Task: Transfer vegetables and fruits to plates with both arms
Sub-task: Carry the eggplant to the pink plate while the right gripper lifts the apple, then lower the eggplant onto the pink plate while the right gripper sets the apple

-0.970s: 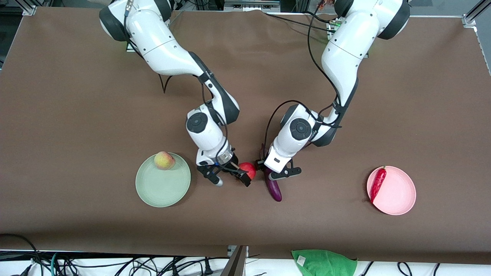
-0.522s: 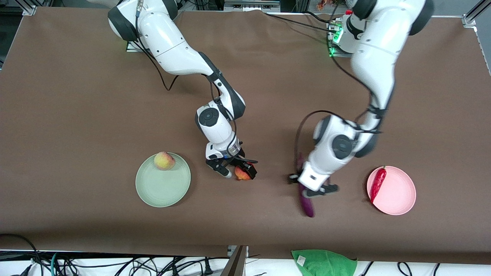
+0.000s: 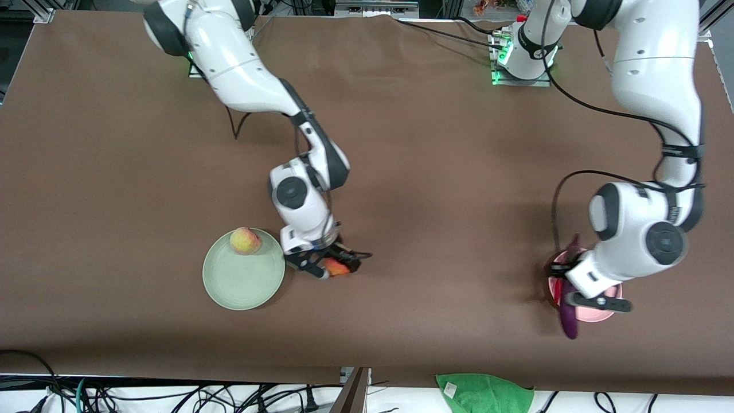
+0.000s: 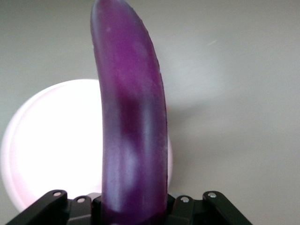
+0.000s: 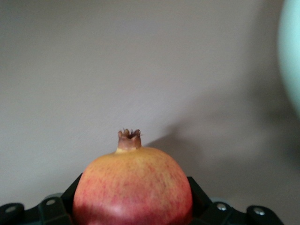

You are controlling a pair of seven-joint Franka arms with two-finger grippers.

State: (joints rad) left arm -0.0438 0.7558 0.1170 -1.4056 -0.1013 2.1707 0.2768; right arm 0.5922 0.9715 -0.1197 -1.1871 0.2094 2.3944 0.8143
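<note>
brown table (image 3: 401, 143), eggplant (image 3: 569, 321) between jaws

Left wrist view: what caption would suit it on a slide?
The left tool holds a purple eggplant above the pale pink plate on the brown table.

I'm looking down on a brown-covered worktop (image 3: 401, 143) filling most of my view. Black cables (image 3: 143, 396) are lying tangled on the white floor along its near edge, beside a crumpled green cloth (image 3: 484, 393). Aluminium frame posts (image 3: 43, 11) are standing at the corners.
</note>
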